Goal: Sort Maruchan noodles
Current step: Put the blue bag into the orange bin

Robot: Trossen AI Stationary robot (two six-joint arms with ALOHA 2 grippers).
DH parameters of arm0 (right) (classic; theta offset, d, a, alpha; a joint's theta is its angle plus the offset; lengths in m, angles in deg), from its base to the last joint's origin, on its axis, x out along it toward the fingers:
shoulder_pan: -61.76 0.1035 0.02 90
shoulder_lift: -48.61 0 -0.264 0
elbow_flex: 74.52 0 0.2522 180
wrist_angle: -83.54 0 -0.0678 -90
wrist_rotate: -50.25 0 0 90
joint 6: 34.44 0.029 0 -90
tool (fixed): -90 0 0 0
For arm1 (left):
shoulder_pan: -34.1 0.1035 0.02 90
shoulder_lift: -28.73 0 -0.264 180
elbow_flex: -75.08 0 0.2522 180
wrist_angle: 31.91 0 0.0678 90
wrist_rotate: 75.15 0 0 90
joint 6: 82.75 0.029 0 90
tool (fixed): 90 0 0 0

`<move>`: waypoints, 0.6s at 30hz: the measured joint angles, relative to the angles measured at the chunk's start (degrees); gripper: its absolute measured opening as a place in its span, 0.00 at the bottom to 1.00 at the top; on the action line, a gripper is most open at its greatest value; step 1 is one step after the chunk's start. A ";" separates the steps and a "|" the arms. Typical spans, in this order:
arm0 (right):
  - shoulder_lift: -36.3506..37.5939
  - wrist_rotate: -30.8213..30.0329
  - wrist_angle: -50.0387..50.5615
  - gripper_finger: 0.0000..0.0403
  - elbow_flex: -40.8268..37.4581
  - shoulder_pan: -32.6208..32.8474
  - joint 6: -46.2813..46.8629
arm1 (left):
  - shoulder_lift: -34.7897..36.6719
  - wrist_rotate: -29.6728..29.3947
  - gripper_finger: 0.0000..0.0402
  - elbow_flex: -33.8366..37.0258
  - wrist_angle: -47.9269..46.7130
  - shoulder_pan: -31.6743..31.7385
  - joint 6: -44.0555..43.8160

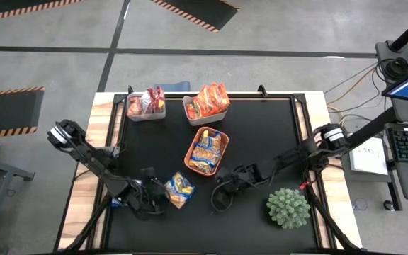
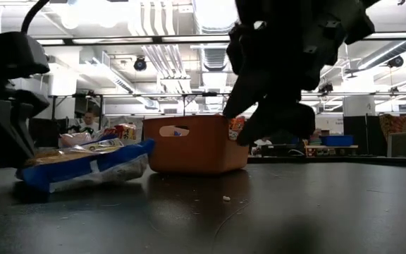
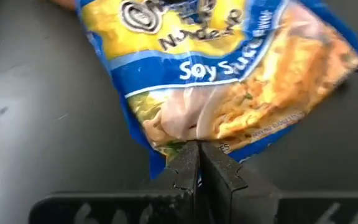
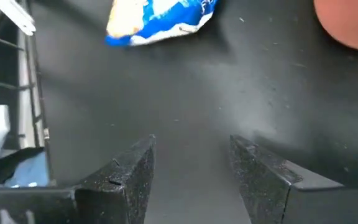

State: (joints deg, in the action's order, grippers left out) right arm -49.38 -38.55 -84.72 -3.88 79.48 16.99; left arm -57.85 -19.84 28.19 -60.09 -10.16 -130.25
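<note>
A blue-and-yellow Maruchan noodles packet point(image 1: 179, 190) point(image 3: 229, 81) lies flat on the black table near its front, left of centre. My left gripper point(image 1: 156, 197) point(image 3: 197, 152) is shut at the packet's edge nearest it. My right gripper point(image 1: 222, 197) point(image 4: 191, 155) hangs open just right of the packet, over bare table, with nothing between its fingers. An orange tray point(image 1: 193, 157) point(image 2: 189, 144) in the middle holds more blue-and-yellow packets. Two pale bins at the far edge hold red packets point(image 1: 147, 103) and orange packets point(image 1: 208, 100). My left gripper pinches the packet's blue edge seam point(image 3: 166, 163) between its two shut fingers. The fingers slant down at it from the table's left. The packet rests on the table, its far end a little raised in the low view point(image 2: 136, 152).
A spiky green plant ball point(image 1: 287, 207) stands at the front right, close in front of my right arm. The black mat point(image 1: 261, 134) is crossed by my right arm between the tray and its right edge. Wooden table strips run along both sides.
</note>
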 joint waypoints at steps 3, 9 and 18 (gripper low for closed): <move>-1.57 -1.03 -0.21 0.48 0.48 0.41 1.29 | -2.02 -0.49 0.00 0.75 8.33 0.12 0.01; -1.60 -5.42 -0.25 0.48 1.04 1.24 1.99 | -9.53 -3.11 0.00 -0.91 23.31 0.71 2.36; -1.61 -7.88 0.09 0.48 0.98 1.17 2.08 | -18.60 -4.91 0.00 -9.44 26.50 1.46 11.89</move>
State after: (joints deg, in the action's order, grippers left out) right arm -50.98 -46.43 -84.62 -2.89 80.65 19.07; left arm -76.46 -24.76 18.75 -33.59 -8.70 -118.36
